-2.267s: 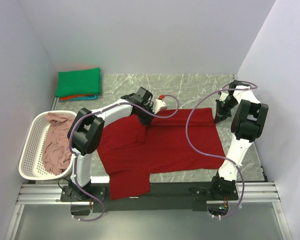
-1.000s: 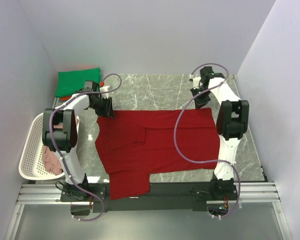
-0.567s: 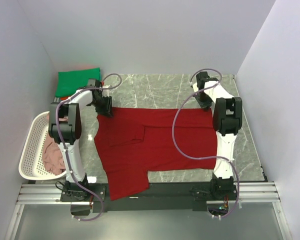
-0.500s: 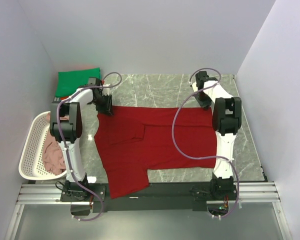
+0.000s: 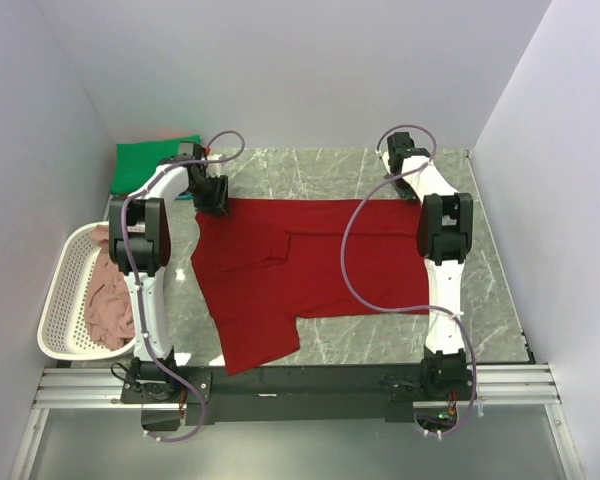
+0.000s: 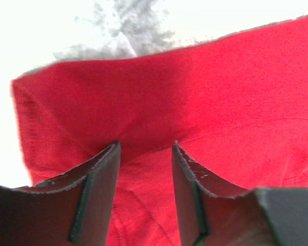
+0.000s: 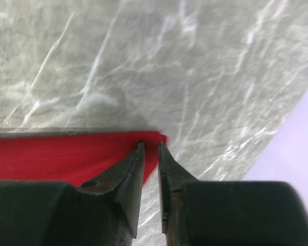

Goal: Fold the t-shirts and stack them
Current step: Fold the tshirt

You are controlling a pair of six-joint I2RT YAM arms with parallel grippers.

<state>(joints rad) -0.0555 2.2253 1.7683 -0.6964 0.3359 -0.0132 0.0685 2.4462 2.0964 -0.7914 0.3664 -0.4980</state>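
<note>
Marble table [image 5: 330,170], from the overhead camera: I have the dark red t-shirt [image 5: 320,265] spread flat at the centre, its long axis running from 9 o'clock to 3 o'clock. The sleeve end points to 9 o'clock and the straight hem to 3 o'clock. One sleeve juts toward 6 o'clock at the left end and reaches the near edge of the table, while the other lies folded onto the body as a flap. The left gripper [image 5: 216,198] sits at the shirt's far corner at about 10 o'clock. In its wrist camera the two fingers stand clearly apart over the red cloth, released, with nothing clamped between them. The right gripper [image 5: 408,190] is at the opposite far corner, about 2 o'clock. Its wrist camera shows the fingertips drawn almost together, with only a thin slit left, right at the cloth's corner where red meets grey marble. I cannot tell whether they are pinching the fabric. A folded green t-shirt [image 5: 145,165] lies in the far-left corner at 10 o'clock, just a small gap from the red one. A dusty pink t-shirt [image 5: 105,295] lies crumpled inside the white basket [image 5: 58,300] at 8 o'clock, just beside the left arm.
</note>
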